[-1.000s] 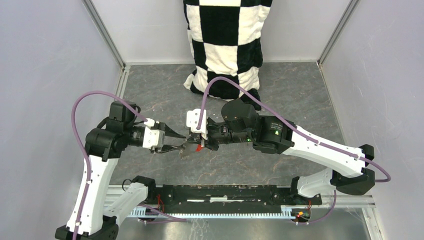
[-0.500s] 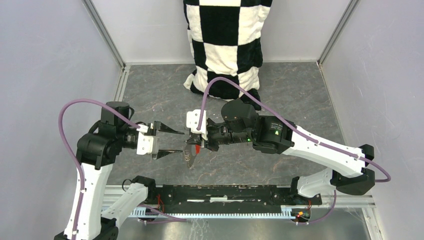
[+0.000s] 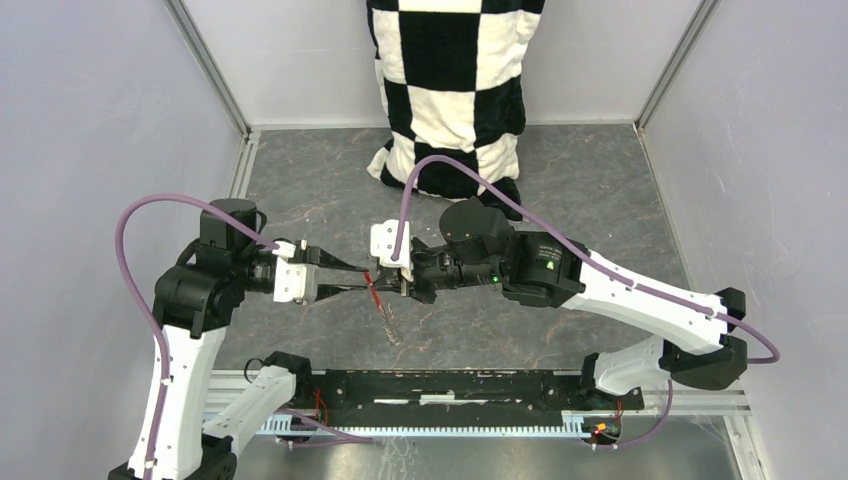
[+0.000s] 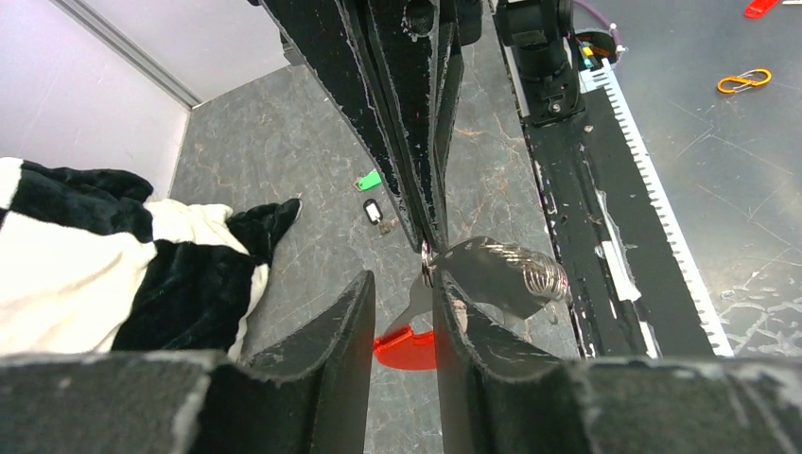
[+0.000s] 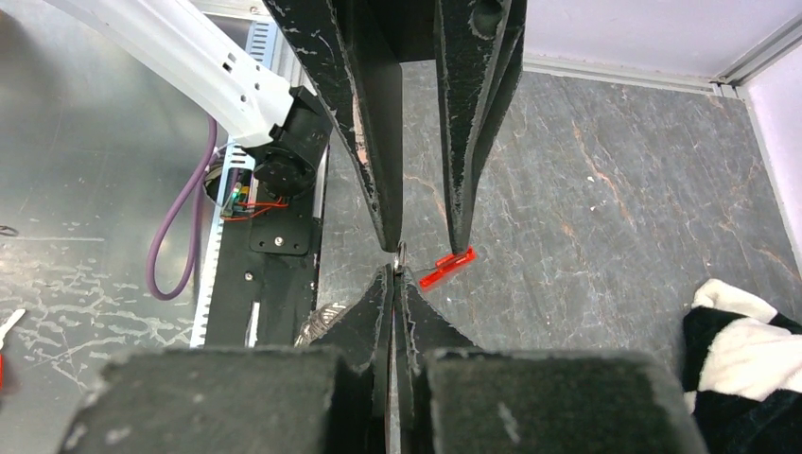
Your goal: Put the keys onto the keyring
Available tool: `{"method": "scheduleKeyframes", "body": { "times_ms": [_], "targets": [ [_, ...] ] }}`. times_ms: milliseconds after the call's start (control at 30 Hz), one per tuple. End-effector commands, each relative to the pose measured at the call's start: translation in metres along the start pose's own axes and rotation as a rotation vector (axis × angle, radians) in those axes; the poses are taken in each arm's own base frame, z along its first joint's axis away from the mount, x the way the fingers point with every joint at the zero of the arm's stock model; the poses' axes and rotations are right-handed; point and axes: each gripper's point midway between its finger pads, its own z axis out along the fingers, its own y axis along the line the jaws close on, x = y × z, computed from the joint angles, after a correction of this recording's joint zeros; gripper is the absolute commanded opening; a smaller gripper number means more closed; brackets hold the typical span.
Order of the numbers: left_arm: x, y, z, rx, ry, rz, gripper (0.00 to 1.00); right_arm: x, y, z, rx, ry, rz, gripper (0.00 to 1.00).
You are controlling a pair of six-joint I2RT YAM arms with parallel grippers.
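My right gripper (image 5: 395,274) is shut on the thin silvery ring of the keyring (image 5: 401,253) and holds it above the floor. The keyring's red tag (image 4: 407,345) hangs below, and a shiny coiled metal part (image 4: 506,274) dangles beside it. My left gripper (image 4: 402,284) faces the right one tip to tip. Its jaws stand a little apart, around the ring and the tag (image 3: 372,290). The green key (image 4: 369,180) and the black key (image 4: 374,210) lie on the floor under the right arm, hidden in the top view.
A black-and-white checkered cloth (image 3: 450,80) lies at the back wall. The black rail (image 3: 440,390) with the arm bases runs along the near edge. An orange clip (image 4: 742,80) lies on the metal surface beyond the rail.
My left gripper rose a little and narrowed its jaws around the keyring. The keyring's dangling part has swung lower. The right arm barely moved.
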Motion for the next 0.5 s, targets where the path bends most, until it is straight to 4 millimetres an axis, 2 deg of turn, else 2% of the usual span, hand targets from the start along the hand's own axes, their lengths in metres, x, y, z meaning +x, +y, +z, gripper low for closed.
{"method": "scheduleKeyframes", "body": {
  "times_ms": [0,233,400,467],
  "targets": [
    [-0.002,0.001,0.002,0.003,-0.02,-0.034,0.34,-0.023,-0.002,0.001,-0.001,-0.072,-0.008,0.01],
    [0.007,-0.006,0.003,0.023,0.001,-0.099,0.32,-0.022,-0.005,0.004,0.012,-0.062,0.006,0.0],
    [0.013,-0.005,0.005,0.033,0.017,-0.111,0.22,-0.024,-0.007,0.008,0.02,-0.061,0.02,0.01],
    [0.027,-0.006,0.006,0.029,0.051,-0.098,0.14,-0.026,-0.008,0.009,0.023,-0.067,0.022,0.01]
  ]
}}
